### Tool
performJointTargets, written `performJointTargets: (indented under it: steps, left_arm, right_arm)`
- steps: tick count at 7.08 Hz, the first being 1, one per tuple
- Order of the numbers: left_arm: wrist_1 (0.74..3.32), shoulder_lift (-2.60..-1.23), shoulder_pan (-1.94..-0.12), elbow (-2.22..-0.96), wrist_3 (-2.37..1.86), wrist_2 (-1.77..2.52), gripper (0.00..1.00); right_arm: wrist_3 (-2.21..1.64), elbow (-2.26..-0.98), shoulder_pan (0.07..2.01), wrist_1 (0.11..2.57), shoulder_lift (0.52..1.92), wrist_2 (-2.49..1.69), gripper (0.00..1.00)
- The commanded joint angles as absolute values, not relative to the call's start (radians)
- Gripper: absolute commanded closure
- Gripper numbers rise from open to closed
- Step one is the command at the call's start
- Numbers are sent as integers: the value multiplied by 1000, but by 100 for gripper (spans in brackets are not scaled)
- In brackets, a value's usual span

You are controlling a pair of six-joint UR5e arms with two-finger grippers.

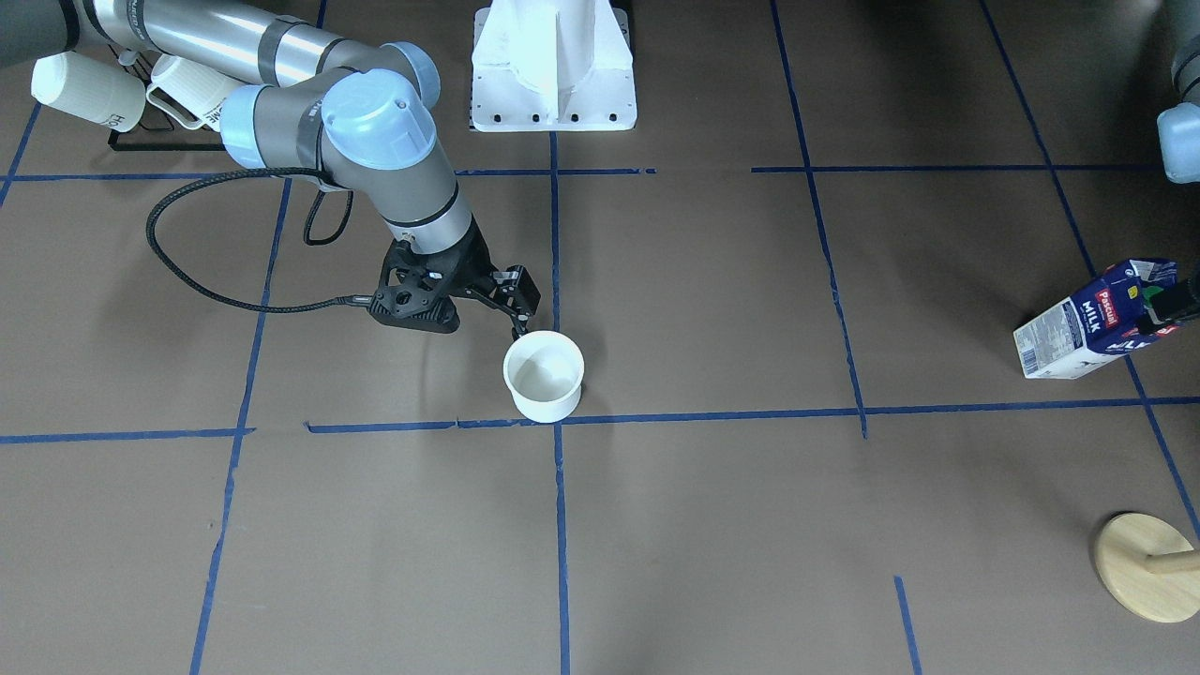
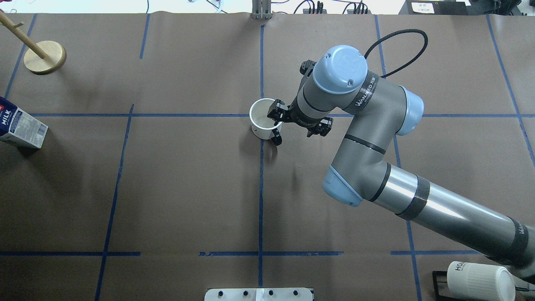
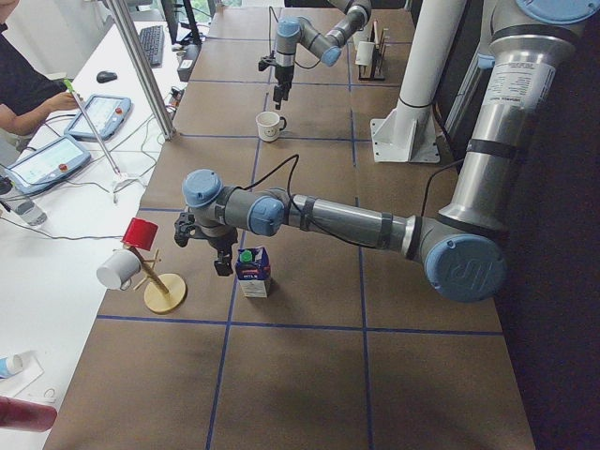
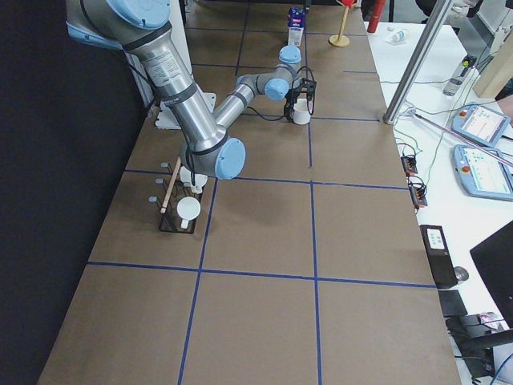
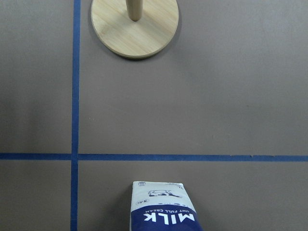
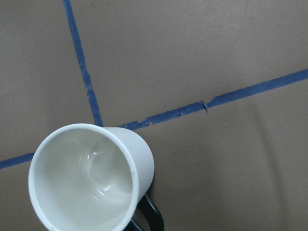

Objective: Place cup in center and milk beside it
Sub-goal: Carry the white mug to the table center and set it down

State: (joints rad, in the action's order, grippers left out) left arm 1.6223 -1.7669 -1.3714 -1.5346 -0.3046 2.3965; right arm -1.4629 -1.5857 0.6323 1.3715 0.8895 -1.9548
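Nearest right wrist lens: cup (image 6: 86,178), upright, empty, black handle at 5 o'clock, by blue tape cross (image 6: 98,122). In overhead view, cup at table centre, just at 9 o'clock of right gripper (image 2: 276,116). Jaws apart, holding nothing. In left side view, gripper hanging just above cup, not touching. Milk (image 2: 21,127) upright at overhead's far 9 o'clock edge, well apart from cup. Left gripper (image 3: 222,262) just at 9 o'clock of milk's green cap. Jaw opening impossible to tell. Wooden stand (image 5: 134,29) at 12 o'clock of milk in left wrist view.
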Motion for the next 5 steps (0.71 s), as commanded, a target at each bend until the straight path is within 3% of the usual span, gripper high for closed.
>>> performJointTargets:
  steps: [1,2,3,4,5]
  left_arm:
    - [1623,-1747,-1347,-1536,-304,2395,0]
    - [1623,-1746,-1330,-1534,-305,2395,0]
    - [1623,-1746,-1324,-1534,-302,2395,16]
    - [1621,-1746,-1322,-1534,-302,2393,51]
    - [1621,-1746,-1322,-1535,-301,2393,94]
  right_arm:
    - [-1463,-1586,627,1371,890,-1954,0]
    - [-1465,-1586,624,1370,890,-1954,0]
    - [-1465,-1588,623,1370,891,-1954,0]
    - [-1468,-1588,618,1370,891,-1954,0]
    - [-1468,-1588,615,1370,890,-1953,0]
